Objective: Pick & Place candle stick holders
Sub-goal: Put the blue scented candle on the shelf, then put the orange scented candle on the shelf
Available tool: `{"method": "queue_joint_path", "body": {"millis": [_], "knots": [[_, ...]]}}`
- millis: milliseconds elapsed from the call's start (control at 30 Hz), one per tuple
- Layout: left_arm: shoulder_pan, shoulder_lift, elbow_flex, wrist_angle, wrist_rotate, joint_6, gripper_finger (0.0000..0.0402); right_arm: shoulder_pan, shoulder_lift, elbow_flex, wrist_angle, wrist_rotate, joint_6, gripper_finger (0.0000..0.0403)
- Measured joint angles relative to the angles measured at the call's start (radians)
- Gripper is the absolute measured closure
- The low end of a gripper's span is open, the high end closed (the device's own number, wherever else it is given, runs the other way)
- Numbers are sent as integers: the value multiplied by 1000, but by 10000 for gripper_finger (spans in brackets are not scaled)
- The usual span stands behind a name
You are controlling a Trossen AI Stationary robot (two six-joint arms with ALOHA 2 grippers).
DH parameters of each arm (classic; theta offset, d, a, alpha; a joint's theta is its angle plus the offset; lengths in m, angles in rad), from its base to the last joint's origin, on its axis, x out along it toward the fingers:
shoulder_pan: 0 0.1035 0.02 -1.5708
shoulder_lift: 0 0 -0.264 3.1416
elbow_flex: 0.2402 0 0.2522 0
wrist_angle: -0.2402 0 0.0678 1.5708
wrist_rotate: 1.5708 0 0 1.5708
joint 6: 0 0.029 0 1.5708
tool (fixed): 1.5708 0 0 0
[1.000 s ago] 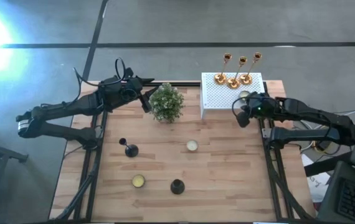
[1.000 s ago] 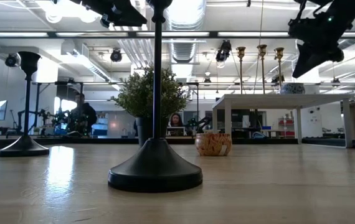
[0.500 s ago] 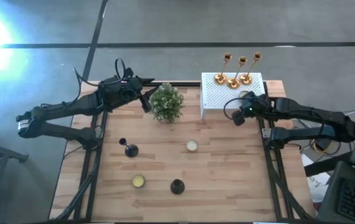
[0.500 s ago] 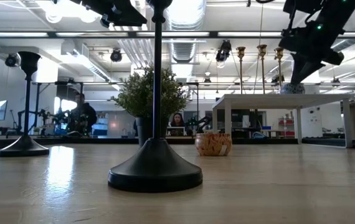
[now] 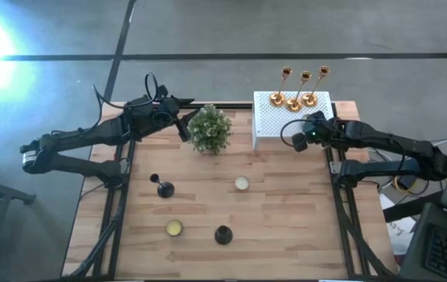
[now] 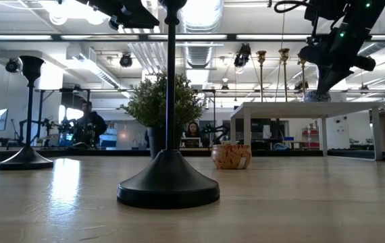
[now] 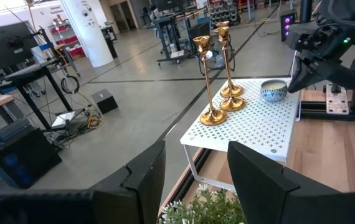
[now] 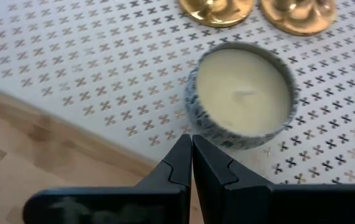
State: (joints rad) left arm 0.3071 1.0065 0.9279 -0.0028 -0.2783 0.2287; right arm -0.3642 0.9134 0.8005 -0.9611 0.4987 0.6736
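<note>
The candle stick holders split into two groups in the high view: three slim shiny gold stems [image 5: 303,86] stand clustered on the white perforated box [image 5: 274,125] at the far right of the wooden surface [image 5: 286,219], while two short black ones [image 5: 161,186] stand on the surface's near half, well apart. The right gripper [image 5: 297,142] hovers at the box's near edge with its fingers pressed together, empty. In the low view it hangs close beside the gold stems, so a careless swing could topple them. The left wrist view shows the left gripper [image 7: 193,171] parted and empty above the bushy green potted plant [image 7: 212,208]. The right wrist view shows a small patterned candle tin [image 8: 243,93] just ahead; pushing forward might shove it into the gold bases.
</note>
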Motion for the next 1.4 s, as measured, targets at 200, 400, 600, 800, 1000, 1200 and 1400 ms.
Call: {"method": "queue_joint_path", "body": {"millis": [200,400,600,800,1000,1200,1400], "knots": [[1,0,0,0,0,0,223,-44,6,0,1,-1,-1,395],[1,0,0,0,0,0,223,-72,39,0,29,0,-34,395],[0,0,0,0,0,0,223,-105,77,0,45,1,-53,395],[0,0,0,0,0,0,223,-113,71,0,54,25,-81,395],[-1,0,0,0,0,0,223,-116,41,13,40,-57,-82,395],[-1,0,0,0,0,0,223,-71,-12,125,-74,-132,-98,395],[0,0,0,0,0,0,223,42,-48,300,-221,-132,-127,395]]}}
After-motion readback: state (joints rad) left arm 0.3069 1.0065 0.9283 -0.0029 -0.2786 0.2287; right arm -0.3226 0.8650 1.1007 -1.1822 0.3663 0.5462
